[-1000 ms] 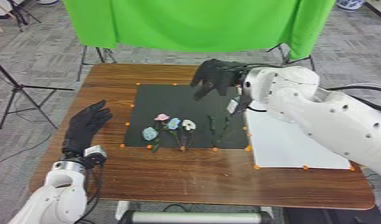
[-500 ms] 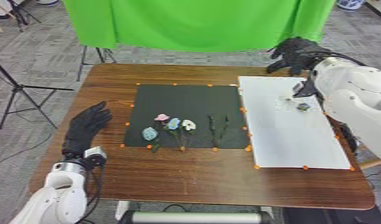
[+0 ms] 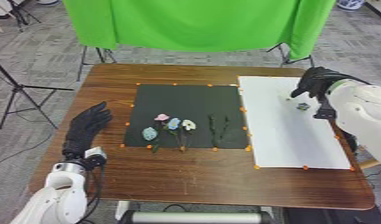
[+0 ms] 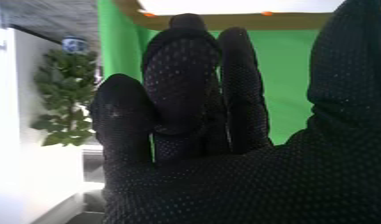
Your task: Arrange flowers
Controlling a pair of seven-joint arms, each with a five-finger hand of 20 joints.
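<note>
Drawn nearer, the right hand [image 3: 321, 80] (fingers loose, empty) has the small bluish piece [image 3: 303, 106] just nearside of its fingertips.

No text, label, brand, number or sign can be read in the head view or the right wrist view. The blue-and-white pot [image 4: 74, 45] by the green plant bears blue markings, too small to tell whether they are writing or pattern.

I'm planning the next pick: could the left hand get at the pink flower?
Probably yes: nothing stands between the left hand and the pink flower on the black mat.
</note>
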